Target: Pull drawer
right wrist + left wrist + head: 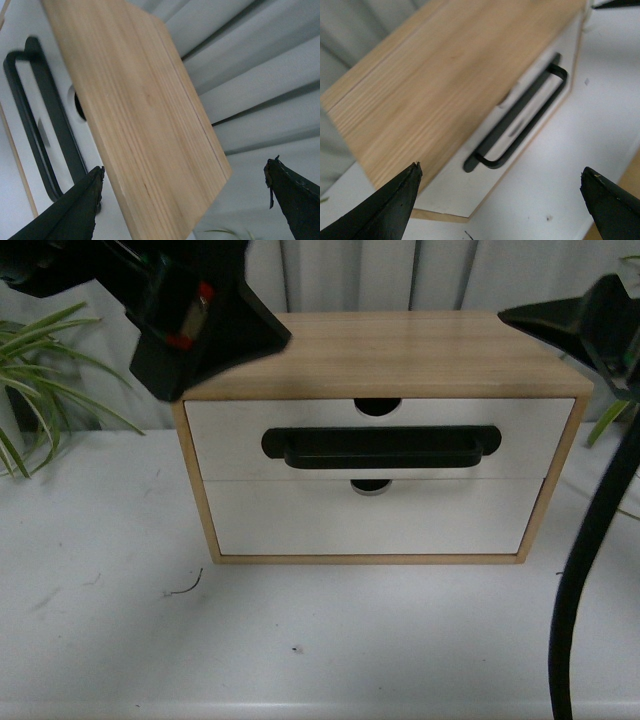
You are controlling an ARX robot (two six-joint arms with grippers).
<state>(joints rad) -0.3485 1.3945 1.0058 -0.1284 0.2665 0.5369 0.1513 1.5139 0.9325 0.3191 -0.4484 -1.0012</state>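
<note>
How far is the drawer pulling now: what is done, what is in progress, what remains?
Done: nothing yet; the drawer sits flush in the cabinet, closed. In hand: left gripper and right gripper hover open above the cabinet, neither touching the black handle. Left: grip the handle and pull the drawer out.

Front view squarely faces the drawer [235, 435]; both wrist views obliquely overlook its handle [380, 454].
</note>
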